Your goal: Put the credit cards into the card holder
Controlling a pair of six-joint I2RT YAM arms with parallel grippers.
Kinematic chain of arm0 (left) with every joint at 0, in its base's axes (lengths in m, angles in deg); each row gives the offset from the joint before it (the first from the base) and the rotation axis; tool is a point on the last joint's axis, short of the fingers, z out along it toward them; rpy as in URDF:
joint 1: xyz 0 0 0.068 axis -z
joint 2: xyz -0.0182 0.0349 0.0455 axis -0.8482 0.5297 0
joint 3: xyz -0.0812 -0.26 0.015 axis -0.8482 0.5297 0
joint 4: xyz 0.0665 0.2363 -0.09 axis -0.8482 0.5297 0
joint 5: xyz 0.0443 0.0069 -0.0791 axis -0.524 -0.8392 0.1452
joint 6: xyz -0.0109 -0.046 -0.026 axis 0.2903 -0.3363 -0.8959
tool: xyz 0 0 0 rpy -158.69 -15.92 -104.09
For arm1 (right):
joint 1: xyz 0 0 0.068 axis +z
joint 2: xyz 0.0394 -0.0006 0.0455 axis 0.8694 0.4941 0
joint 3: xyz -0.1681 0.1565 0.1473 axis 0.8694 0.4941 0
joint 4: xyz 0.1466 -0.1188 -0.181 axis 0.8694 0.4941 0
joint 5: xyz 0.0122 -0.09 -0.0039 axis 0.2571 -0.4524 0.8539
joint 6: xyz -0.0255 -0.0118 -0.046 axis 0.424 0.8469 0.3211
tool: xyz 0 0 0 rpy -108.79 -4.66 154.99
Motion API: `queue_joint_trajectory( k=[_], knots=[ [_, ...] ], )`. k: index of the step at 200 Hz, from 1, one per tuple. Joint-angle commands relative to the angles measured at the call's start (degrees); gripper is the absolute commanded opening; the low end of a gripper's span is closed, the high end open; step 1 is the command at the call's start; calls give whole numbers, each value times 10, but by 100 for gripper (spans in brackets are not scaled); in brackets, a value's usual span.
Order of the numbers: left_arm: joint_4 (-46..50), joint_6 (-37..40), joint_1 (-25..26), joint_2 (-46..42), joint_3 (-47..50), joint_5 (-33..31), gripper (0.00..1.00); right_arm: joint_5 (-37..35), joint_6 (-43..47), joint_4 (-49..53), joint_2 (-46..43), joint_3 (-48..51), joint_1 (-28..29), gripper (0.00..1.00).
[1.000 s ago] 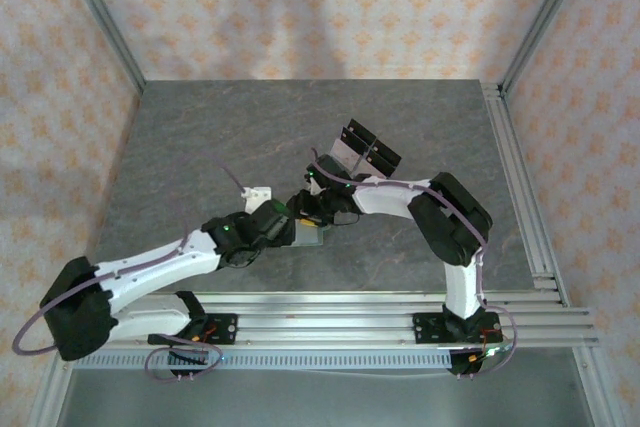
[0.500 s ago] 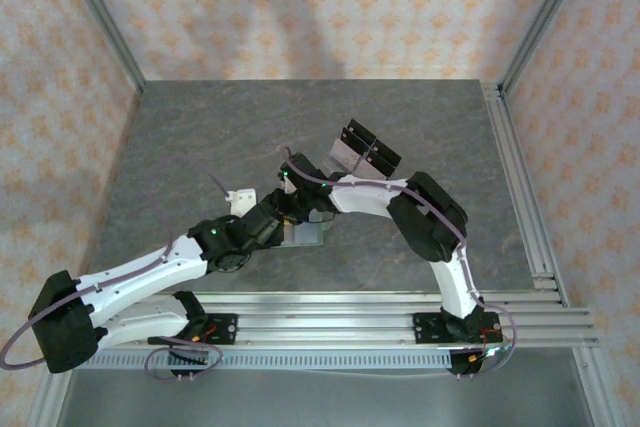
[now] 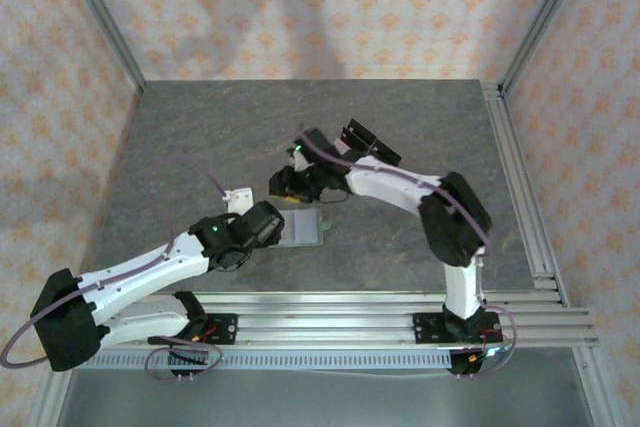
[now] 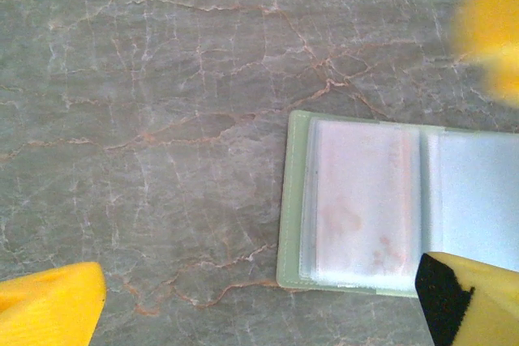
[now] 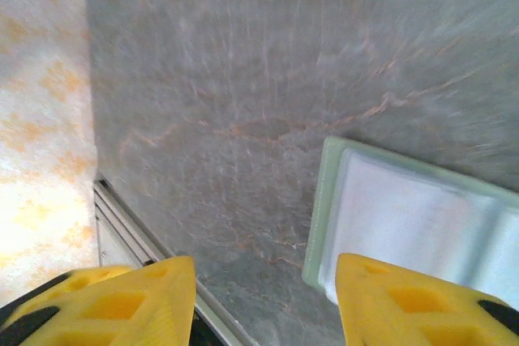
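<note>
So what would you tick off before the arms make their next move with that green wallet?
1. The wallet lies open and flat on the table: ok.
2. A pinkish card sits fully inside one clear sleeve: ok.
3. The left gripper is open and holds nothing: ok.
4. The right gripper is open and holds nothing: ok.
5. The other sleeve is free for a card: cannot tell; it looks pale blue.
6. Another card is ready to pick up: cannot tell.
</note>
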Motion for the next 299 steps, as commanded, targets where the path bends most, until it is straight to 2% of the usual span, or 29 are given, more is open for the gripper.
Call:
queue_joint_trajectory(
  k=[1, 40, 64, 93, 149, 228, 299],
  knots=[
    [29, -8, -13, 25, -31, -23, 100, -75, 106, 136, -65, -29, -62, 50],
    [38, -4, -41, 66, -54, -11, 100, -233, 258, 304, -74, -80, -139, 49],
    [38, -5, -57, 71, -59, -4, 100, -340, 316, 360, -48, -109, -147, 49],
    [36, -6, -75, 72, -62, 2, 100, -401, 347, 389, -6, -133, -148, 47],
    [58, -13, -84, 93, -76, -4, 100, -427, 370, 383, 33, -125, -150, 44],
    [63, -18, -84, 120, -87, -3, 100, -393, 369, 355, 55, -101, -150, 39],
    [66, -21, -84, 130, -90, -1, 100, -378, 366, 350, 54, -97, -150, 27]
  ],
)
